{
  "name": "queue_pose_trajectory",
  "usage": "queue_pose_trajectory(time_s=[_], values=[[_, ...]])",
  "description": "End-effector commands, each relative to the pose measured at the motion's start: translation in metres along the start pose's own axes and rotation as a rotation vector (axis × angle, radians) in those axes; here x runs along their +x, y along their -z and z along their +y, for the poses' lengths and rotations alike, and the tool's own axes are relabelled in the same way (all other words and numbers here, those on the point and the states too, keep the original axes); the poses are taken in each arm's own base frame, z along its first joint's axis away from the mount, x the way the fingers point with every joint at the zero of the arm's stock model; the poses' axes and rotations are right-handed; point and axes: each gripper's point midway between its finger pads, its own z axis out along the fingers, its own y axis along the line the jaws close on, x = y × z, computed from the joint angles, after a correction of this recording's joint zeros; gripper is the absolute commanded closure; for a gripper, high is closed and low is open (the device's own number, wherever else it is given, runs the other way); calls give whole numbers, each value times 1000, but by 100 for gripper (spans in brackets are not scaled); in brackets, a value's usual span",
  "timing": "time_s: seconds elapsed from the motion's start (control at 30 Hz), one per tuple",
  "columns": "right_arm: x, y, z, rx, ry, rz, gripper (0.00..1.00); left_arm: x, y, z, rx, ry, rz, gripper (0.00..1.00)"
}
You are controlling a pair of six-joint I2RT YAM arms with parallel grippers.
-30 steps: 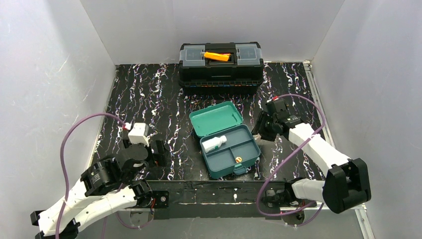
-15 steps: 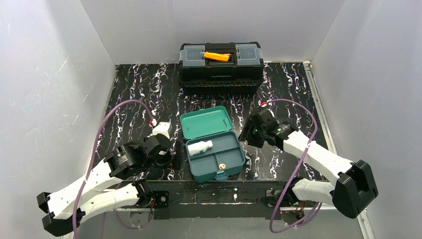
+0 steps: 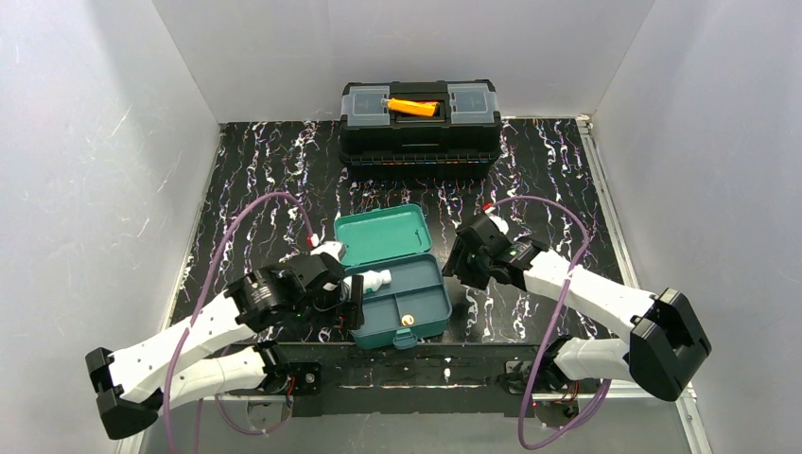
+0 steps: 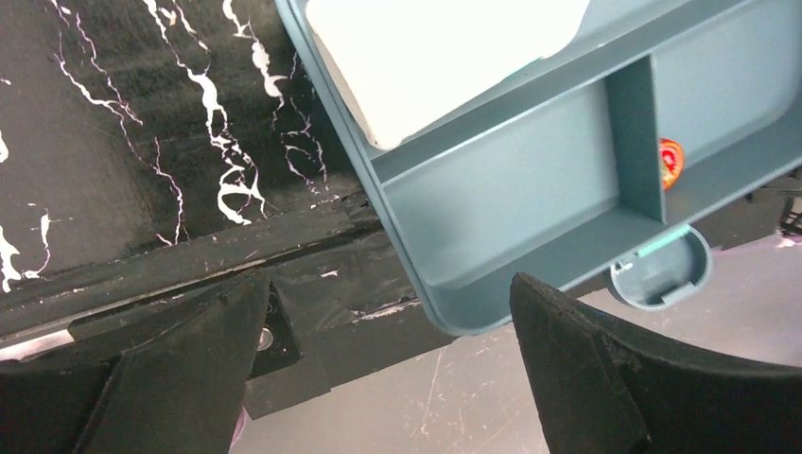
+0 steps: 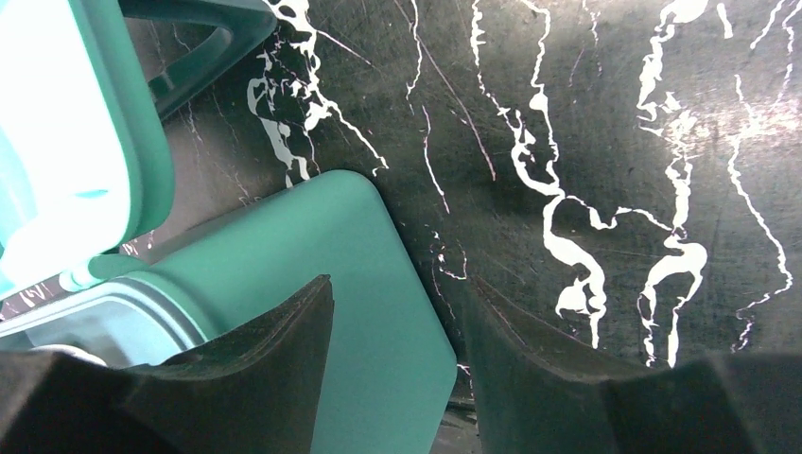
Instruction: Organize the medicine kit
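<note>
Two items already lie in the medicine kit [image 3: 423, 281]: a white bottle [image 3: 372, 280] and a small orange piece [image 3: 409, 320]. Its lid is up, so closing remains, I judge. You find it at the middle of the tabletop's [image 3: 255, 170] near edge, latch toward that edge, long axis along it. Your left claw [image 4: 390, 284] gapes empty at its left near corner. Your right claw [image 5: 399, 284] is half open at its right end; whether it grips, you cannot tell.

Open medicine kit [image 3: 381, 237] with apparent bottle [image 3: 371, 280]

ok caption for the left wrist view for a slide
Open left end effector at the corner of the open medicine kit, white bottle in its tray.
</note>
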Motion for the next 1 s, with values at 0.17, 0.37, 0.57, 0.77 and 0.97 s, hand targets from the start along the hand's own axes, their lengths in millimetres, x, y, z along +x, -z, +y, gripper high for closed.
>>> queue_pose_trajectory(time_s=[0.17, 0.37, 0.57, 0.77, 0.97], values=[[7, -4, 11, -14, -9, -24, 40, 9, -19, 20, -113, 39, 22, 6], [15, -7, 8, -2, 1, -15, 40, 7, -21, 26, -141, 44, 10, 31], [21, -8, 7, 4, 10, -12, 41, 6, -23, 30, -167, 32, 13, 59], [25, -3, 10, -8, 25, -23, 41, 0, -26, 36, -193, 15, 8, 77], [27, 5, 6, -5, 36, -40, 41, -8, -31, 28, -165, -52, 17, 98]])
